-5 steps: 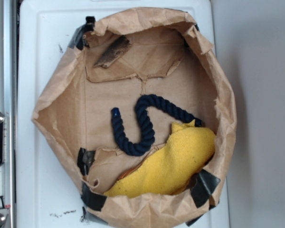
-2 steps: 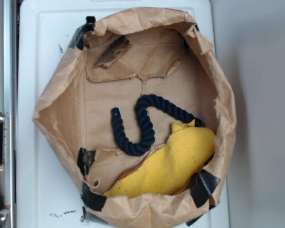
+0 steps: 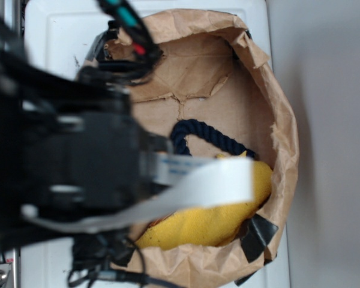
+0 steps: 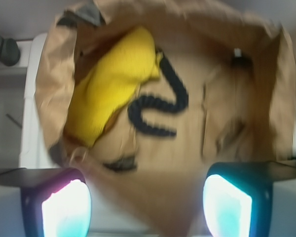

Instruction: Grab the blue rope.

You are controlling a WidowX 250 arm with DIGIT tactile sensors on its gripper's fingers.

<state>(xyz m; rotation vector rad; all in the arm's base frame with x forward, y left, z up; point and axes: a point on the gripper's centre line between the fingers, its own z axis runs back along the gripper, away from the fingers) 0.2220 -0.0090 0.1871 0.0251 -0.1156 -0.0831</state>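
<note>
The blue rope [image 4: 158, 103] lies in an S-curve on the floor of a brown paper bag [image 4: 266, 98], dark navy and thick, beside a yellow cloth [image 4: 113, 79]. In the exterior view only the upper loop of the blue rope [image 3: 204, 132] shows; the arm covers the rest. My gripper [image 4: 147, 205] hangs high above the bag's near rim, open, with nothing between its two glowing fingers [image 4: 66, 210]. The wrist view is blurred by motion.
The paper bag [image 3: 276, 120] sits on a white board [image 3: 60, 36], with black tape [image 3: 258, 234] at its rim. The yellow cloth [image 3: 228, 216] fills the bag's lower part. The black arm body [image 3: 66, 156] and a white ribbon cable [image 3: 210, 180] block the left side.
The arm has swung in from the left and now covers the left half of the bag and most of the rope. Rope and cloth have not moved.
</note>
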